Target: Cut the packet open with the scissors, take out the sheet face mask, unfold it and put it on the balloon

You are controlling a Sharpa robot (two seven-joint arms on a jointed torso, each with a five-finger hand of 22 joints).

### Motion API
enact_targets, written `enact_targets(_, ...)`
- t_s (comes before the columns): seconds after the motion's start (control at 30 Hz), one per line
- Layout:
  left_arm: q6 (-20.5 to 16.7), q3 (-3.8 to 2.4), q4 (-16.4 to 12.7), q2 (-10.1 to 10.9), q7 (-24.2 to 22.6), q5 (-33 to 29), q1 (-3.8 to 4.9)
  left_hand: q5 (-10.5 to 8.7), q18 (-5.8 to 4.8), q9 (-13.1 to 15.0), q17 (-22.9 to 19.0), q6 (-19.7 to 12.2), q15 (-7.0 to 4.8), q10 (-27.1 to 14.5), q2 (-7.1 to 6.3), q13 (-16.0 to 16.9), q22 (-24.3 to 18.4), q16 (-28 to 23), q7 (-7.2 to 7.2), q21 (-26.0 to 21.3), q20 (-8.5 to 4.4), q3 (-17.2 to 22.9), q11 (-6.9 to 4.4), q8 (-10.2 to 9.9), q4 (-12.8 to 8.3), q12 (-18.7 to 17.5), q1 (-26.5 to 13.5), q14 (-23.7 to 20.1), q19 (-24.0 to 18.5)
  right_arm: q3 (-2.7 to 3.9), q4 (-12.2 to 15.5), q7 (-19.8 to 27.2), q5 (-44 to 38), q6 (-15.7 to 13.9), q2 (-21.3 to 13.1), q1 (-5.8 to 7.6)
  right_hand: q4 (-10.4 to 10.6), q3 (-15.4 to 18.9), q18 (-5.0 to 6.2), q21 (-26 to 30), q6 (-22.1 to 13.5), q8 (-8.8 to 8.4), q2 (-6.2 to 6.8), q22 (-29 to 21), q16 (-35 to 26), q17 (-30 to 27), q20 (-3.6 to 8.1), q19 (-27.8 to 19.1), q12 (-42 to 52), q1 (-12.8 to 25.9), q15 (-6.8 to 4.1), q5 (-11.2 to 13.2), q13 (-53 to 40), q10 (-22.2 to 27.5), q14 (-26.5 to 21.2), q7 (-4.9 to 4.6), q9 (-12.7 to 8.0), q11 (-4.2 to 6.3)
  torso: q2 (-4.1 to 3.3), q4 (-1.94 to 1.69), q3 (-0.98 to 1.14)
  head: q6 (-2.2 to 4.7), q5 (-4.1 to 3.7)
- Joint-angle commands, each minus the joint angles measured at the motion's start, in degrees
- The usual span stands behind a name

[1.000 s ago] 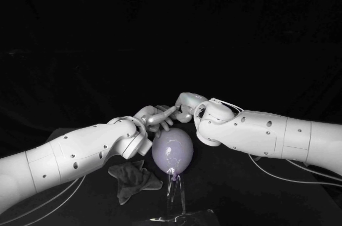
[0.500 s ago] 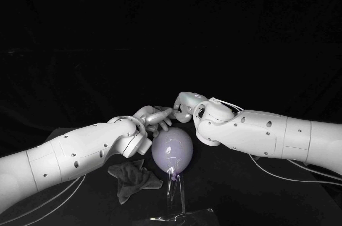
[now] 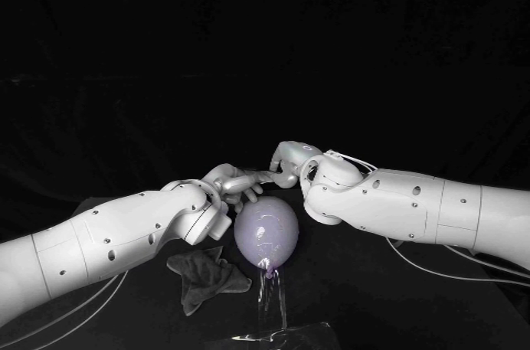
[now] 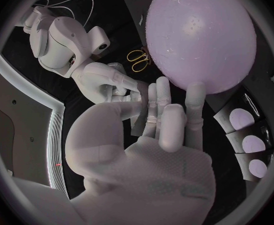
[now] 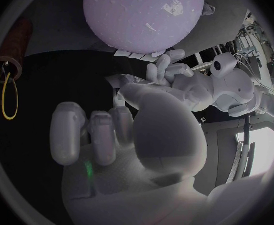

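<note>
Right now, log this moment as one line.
left hand: fingertips on balloon | right hand: near balloon | scissors: in dark red holder | dark cloth: beside balloon

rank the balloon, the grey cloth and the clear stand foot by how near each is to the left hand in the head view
1. balloon: right by the left hand, on the robot's side of it.
2. crumpled grey cloth: on the table beside the left forearm, nearer the robot than the balloon.
3. clear stand foot: farthest, at the table's near edge, under the balloon's stem.
</note>
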State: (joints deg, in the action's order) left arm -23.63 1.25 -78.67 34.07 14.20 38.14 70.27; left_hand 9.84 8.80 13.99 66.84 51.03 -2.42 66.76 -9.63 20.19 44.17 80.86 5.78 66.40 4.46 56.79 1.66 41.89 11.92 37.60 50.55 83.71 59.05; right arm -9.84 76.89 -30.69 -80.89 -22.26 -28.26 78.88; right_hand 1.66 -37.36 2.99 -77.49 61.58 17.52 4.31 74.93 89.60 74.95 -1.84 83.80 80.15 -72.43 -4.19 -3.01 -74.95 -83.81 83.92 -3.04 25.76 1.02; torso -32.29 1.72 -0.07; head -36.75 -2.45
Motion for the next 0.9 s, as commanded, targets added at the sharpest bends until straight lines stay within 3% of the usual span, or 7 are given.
enact_targets(0.03,-1.1,-0.07,-0.1,0.3,-0.5,-0.4,0.1,-0.07,0.45,0.2,-1.6,-1.1,0.71,-0.9,0.85,-0.1,-1.3,-0.9,0.23,-0.9,0.13,2.0,0.21,-0.3,-0.6,-0.6,1.4,-0.5,-1.2,0.02,0.2,-0.2,-1.0,-0.3,-0.2,0.01,-0.1,-0.3,-0.61,-0.3,0.3,5.82,-0.64,11.9,0.2,14.2,0.13,2.1,0.2,-0.1,-0.42,-0.1,-8.5,-2.9,5.9,0.03,3.4,0.26,-0.01,0.0,0.0,0.0,-0.03)
enact_targets(0.2,-2.1,-0.07,0.2,0.7,-0.9,-0.9,0.1,-0.3,0.57,0.5,-2.3,-1.5,0.79,-1.2,1.56,-0.1,-1.8,-1.2,0.38,-1.1,0.19,3.6,0.34,-0.1,-2.2,-0.7,2.9,-0.8,-1.6,0.03,0.8,-0.1,-1.0,-0.4,-0.7,0.01,-0.1,-0.3,-0.61,-0.3,0.3,5.82,-0.64,11.9,0.2,14.2,0.13,2.1,0.2,-0.1,-0.42,-0.1,-8.5,-2.9,5.9,0.03,3.4,0.26,0.01,0.02,-0.01,-0.04,-0.06)
enact_targets(0.3,-2.6,-0.07,0.5,0.8,-1.0,-1.2,0.1,-0.65,0.64,0.9,-2.6,-1.8,0.84,-1.3,2.65,-0.1,-1.8,-1.4,0.52,-0.9,0.13,4.9,0.41,0.1,-4.0,-0.8,4.8,-1.0,-1.7,0.03,1.5,0.0,-1.0,-0.7,-1.0,0.01,-0.1,-0.3,-0.61,-0.3,0.3,5.82,-0.64,11.9,0.2,14.2,0.13,2.1,0.2,-0.1,-0.42,-0.1,-8.5,-2.9,5.9,0.03,3.4,0.26,0.01,0.03,-0.02,-0.05,-0.05)
enact_targets(0.57,-2.3,-0.06,0.9,0.7,-0.9,-1.4,0.1,-1.82,0.89,1.7,-3.2,-2.9,1.19,-1.8,2.03,-0.3,-3.1,-1.8,0.99,-1.4,0.28,2.4,0.86,0.5,-6.4,-1.6,7.6,-1.3,-3.2,0.03,3.7,0.6,-1.0,-2.9,-1.7,0.0,-0.2,-0.4,-0.62,-0.3,0.3,5.88,-0.6,11.9,0.2,14.2,0.13,2.1,0.2,0.0,-0.42,-0.1,-8.6,-2.9,5.9,0.03,3.4,0.26,0.0,0.02,0.01,-0.09,0.09)
enact_targets(0.7,-2.2,-0.06,0.9,0.5,-0.9,-1.5,0.1,-2.07,1.07,1.8,-3.9,-3.6,1.49,-2.2,1.9,-0.7,-4.2,-2.3,1.3,-2.1,0.51,0.3,1.15,0.2,-5.9,-2.3,8.2,-1.7,-4.2,0.03,4.4,0.9,-1.1,-3.8,-1.8,-0.01,-0.2,-0.4,-0.64,-0.4,0.3,5.9,-0.59,12.0,0.2,14.3,0.13,2.1,0.2,0.0,-0.43,-0.1,-8.6,-2.9,5.9,0.03,3.4,0.26,0.0,0.0,0.02,-0.11,0.09)
enact_targets(0.8,-2.1,-0.05,0.9,0.5,-0.9,-1.6,0.11,-2.11,1.16,1.8,-4.4,-4.2,1.89,-2.3,1.22,-1.0,-5.3,-2.7,1.43,-3.2,1.05,-4.6,1.54,-0.6,-2.8,-3.1,7.0,-2.0,-4.9,0.03,4.7,1.0,-1.1,-4.3,-1.8,-0.01,-0.2,-0.4,-0.64,-0.4,0.3,5.9,-0.59,12.0,0.2,14.3,0.13,2.1,0.2,0.0,-0.43,-0.1,-8.6,-2.9,5.9,0.03,3.4,0.26,0.01,-0.02,0.02,-0.09,0.08)
enact_targets(0.9,-2.2,-0.05,1.0,0.5,-1.0,-1.7,0.11,-2.15,1.36,1.7,-5.1,-4.3,1.96,-2.5,0.98,-1.2,-6.4,-3.1,1.72,-4.1,1.16,-6.6,1.62,-1.1,-1.7,-3.5,7.3,-2.3,-5.4,0.03,4.9,1.1,-1.1,-4.3,-1.8,-0.02,-0.2,-0.4,-0.64,-0.4,0.3,5.9,-0.59,12.0,0.2,14.3,0.13,2.1,0.2,0.0,-0.43,-0.1,-8.6,-2.9,5.9,0.03,3.4,0.26,-0.02,0.01,0.02,-0.12,0.07)
